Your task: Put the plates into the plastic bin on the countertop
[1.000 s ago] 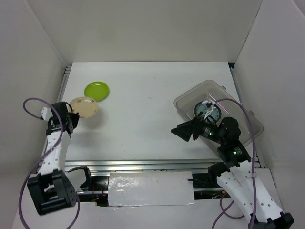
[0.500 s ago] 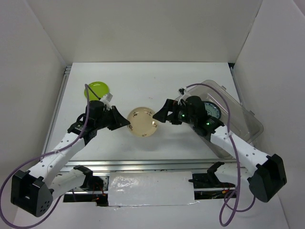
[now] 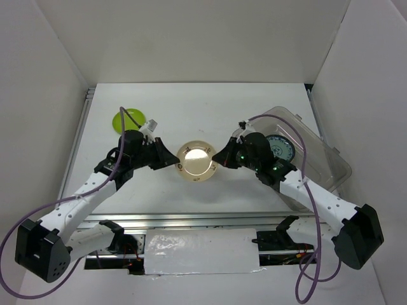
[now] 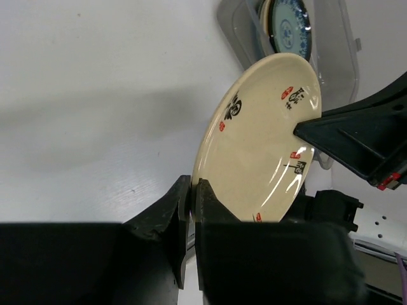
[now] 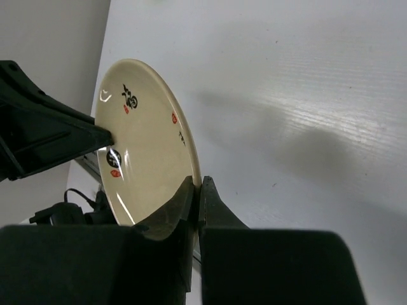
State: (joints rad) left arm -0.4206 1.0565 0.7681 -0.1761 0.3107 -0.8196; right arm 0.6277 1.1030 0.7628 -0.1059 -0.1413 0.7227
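Note:
A cream plate [image 3: 196, 162] with dark and red marks hangs tilted over the middle of the white countertop [image 3: 191, 105], held from both sides. My left gripper [image 3: 173, 163] grips its left rim; in the left wrist view the jaws [image 4: 192, 187] pinch the edge of the cream plate [image 4: 261, 133]. My right gripper [image 3: 219, 159] is shut on the opposite rim, and the right wrist view shows the gripper [image 5: 198, 184] clamped on the plate [image 5: 143, 140]. The clear plastic bin [image 3: 280, 111] lies at the right with a blue-grey patterned plate [image 3: 280, 148] inside. A lime green plate [image 3: 127, 118] rests at the back left.
White panels wall the countertop at the back and both sides. A metal rail [image 3: 191, 219] runs along the near edge. The left arm's cable arcs over the green plate. The bin [image 4: 331, 44] and its blue plate [image 4: 289, 28] show beyond the held plate.
The left arm carried the cream plate from the far left to the centre. The right arm swung out from the bin, and its open jaws closed on the plate's right rim.

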